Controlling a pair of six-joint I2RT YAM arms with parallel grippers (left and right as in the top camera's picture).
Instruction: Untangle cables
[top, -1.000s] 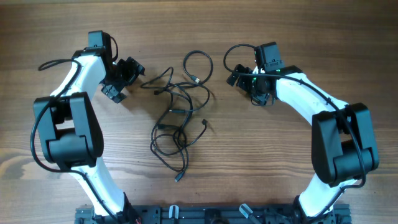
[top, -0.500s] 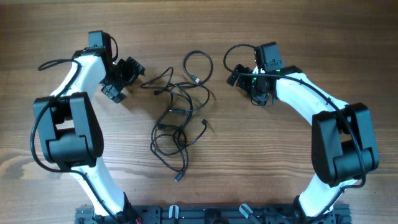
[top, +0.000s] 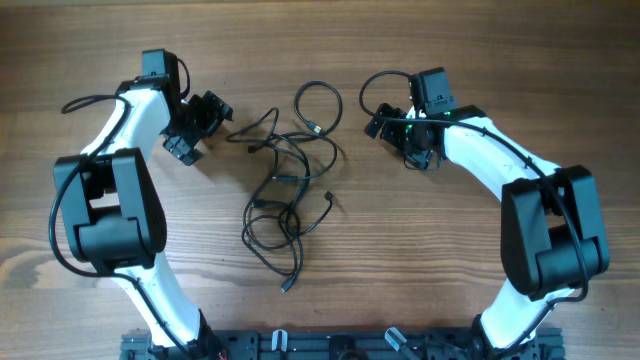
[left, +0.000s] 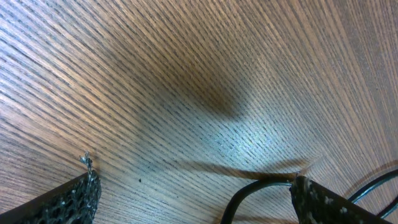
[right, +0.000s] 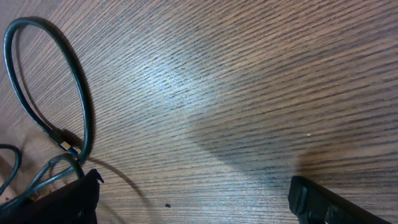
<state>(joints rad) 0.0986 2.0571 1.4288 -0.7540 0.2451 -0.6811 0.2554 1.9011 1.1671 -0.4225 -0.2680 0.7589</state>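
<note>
Over the table (top: 450, 40), either side of centre: left gripper (top: 199, 127) and right gripper (top: 396, 141) both splayed wide, nothing held. Cables (top: 285, 185) lie in a loose knotted clump between them, touching neither. Wrist views crop the fingers (left: 68, 199) to the bottom corners; which strand crosses which is unreadable.
</note>
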